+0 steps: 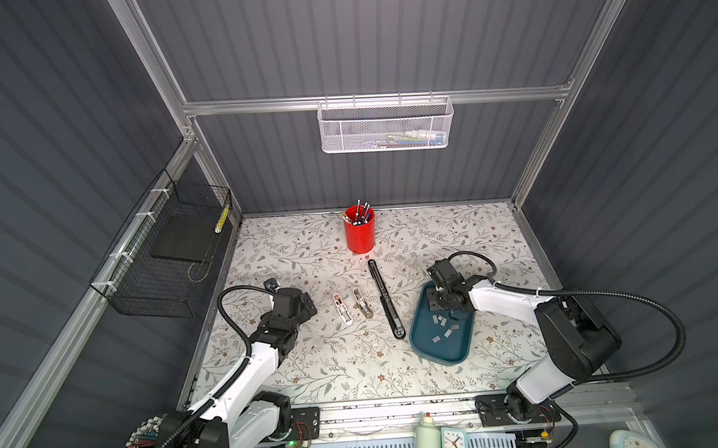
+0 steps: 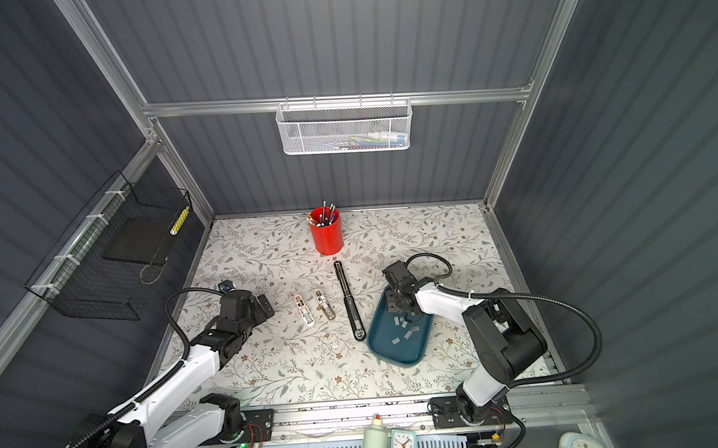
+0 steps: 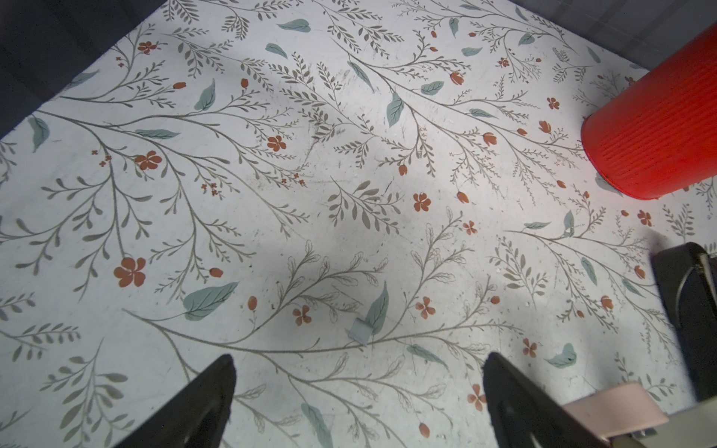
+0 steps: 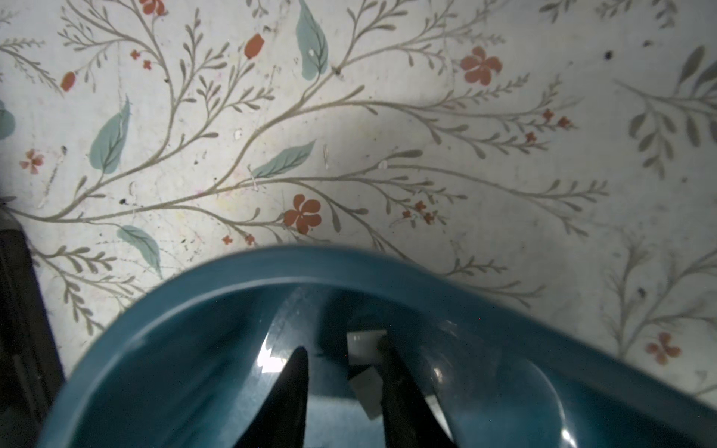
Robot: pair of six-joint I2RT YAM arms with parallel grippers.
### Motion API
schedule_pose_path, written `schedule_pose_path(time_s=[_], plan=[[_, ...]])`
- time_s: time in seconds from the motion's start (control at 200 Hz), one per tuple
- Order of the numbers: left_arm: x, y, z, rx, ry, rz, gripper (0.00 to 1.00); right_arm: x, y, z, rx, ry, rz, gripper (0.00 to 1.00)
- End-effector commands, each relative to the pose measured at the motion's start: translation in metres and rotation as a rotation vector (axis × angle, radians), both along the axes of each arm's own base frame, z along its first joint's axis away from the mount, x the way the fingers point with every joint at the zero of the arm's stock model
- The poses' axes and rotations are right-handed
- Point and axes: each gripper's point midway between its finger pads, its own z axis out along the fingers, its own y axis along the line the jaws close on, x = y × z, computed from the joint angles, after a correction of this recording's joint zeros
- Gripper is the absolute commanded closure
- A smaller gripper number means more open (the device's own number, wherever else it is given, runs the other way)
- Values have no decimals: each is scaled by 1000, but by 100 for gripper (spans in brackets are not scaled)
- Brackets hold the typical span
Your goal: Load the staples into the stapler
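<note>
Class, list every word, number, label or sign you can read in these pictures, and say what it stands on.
None can be read.
Teal clock: dial marks too small to read.
Items in the white mesh basket: any print too blurred.

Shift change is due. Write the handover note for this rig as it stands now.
Left gripper: open, empty, over the table beside the small white stapler.
Right gripper: down in the teal tray, jaws apart; one staple strip lies against a finger, not clamped.
Staples: loose in the tray. A grey piece, likely a stray strip, lies on the table.
Black stapler: opened flat, beside the tray.
Done: stapler opened.
Left: grip a strip, load it, close.
</note>
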Motion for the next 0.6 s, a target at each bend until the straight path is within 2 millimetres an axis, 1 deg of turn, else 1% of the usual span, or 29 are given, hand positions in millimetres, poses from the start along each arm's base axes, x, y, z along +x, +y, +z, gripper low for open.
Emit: schedule_pose_path(time_s=[0.0,0.15,0.415,0.595], plan=[[2,3,4,13,-7,7,0,1,3,0,14,7,14,66],[3,3,4,11,-7,6,0,-5,2,-4,22,27,4,67],[3,2,4,7,-8,4,0,-12,0,3,42,29,-14,67],[3,2,4,7,-7,2,0,-12,3,6,64,26,-16,68]])
